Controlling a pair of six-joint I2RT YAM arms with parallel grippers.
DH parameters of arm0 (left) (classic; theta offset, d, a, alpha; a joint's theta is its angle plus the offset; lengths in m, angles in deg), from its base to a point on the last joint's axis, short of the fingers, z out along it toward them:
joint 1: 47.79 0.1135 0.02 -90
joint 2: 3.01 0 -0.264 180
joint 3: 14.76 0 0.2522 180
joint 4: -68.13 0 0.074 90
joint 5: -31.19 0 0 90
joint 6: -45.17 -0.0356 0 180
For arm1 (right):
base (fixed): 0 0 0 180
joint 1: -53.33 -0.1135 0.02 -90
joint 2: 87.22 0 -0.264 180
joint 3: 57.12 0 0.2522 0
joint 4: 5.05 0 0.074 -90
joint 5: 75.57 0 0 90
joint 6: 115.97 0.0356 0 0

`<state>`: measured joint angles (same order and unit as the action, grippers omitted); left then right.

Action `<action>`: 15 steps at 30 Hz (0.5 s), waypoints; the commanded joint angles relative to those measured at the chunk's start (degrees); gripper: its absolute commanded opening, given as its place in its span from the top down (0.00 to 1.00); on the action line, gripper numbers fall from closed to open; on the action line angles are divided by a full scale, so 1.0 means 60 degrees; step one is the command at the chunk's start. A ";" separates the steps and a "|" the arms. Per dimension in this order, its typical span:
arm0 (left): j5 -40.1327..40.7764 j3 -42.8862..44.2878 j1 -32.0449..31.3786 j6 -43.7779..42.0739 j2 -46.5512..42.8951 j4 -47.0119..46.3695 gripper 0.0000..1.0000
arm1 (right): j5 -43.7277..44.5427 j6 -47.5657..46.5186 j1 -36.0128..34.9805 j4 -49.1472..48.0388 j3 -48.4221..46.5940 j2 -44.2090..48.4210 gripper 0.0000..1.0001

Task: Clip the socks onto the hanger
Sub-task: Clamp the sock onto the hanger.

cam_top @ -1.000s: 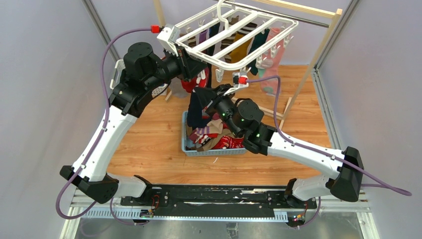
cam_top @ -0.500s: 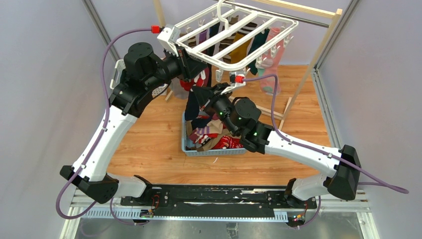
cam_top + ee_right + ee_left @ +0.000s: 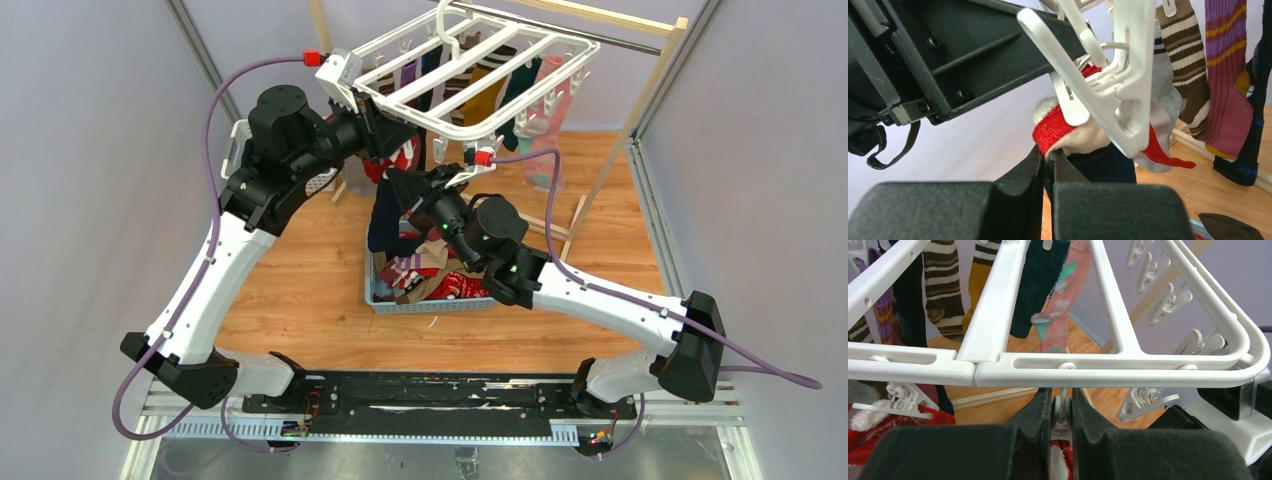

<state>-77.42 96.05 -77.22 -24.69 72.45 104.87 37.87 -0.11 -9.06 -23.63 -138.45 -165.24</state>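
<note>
The white hanger (image 3: 470, 75) hangs from the rail at the back, with several socks (image 3: 490, 95) clipped to it. My left gripper (image 3: 388, 140) is under its front bar (image 3: 1118, 367) and is shut on a dangling white clip (image 3: 1062, 410), squeezing it. My right gripper (image 3: 405, 192) is shut on a navy sock (image 3: 385, 225) just below its red-white cuff (image 3: 1060, 131). It holds the cuff up against the white clip (image 3: 1108, 95). Red and white fabric shows in the clip between my left fingers (image 3: 1040, 407). The sock's foot hangs down over the basket.
A blue basket (image 3: 385, 297) full of mixed socks stands on the wooden floor below my right arm. The wooden rack (image 3: 640, 110) carries the hanger. A white lattice basket (image 3: 240, 140) is behind my left arm. Hung socks (image 3: 1040, 285) fill the hanger's far rows.
My right gripper has barely moved with the navy sock, holding its cuff at the clip. My left gripper has stayed on the clip.
</note>
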 commanded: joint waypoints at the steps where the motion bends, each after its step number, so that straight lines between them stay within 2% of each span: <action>1: -0.0010 -0.0075 0.0042 -0.0089 -0.0139 0.0590 0.89 | -0.0010 -0.0264 -0.0147 -0.0606 -0.0423 -0.0028 1.00; 7: 0.0040 -0.0034 0.0042 -0.0076 -0.0140 0.0543 0.86 | -0.0068 -0.0429 -0.0149 -0.0660 -0.0506 -0.0063 1.00; 9: 0.0055 -0.0026 0.0042 -0.0083 -0.0141 0.0567 0.77 | -0.0082 -0.0434 -0.0163 -0.0660 -0.0462 -0.0048 1.00; 11: 0.0087 -0.0044 0.0042 -0.0090 -0.0154 0.0602 0.62 | -0.0075 -0.0408 -0.0159 -0.0660 -0.0368 -0.0021 1.00; 15: 0.0208 -0.0145 0.0042 -0.0105 -0.0250 0.0566 0.56 | -0.0098 -0.0426 -0.0163 -0.0739 -0.0243 0.0037 1.00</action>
<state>-76.85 95.97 -77.22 -24.76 72.37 105.98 37.50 -1.72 -9.06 -25.49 -138.98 -165.31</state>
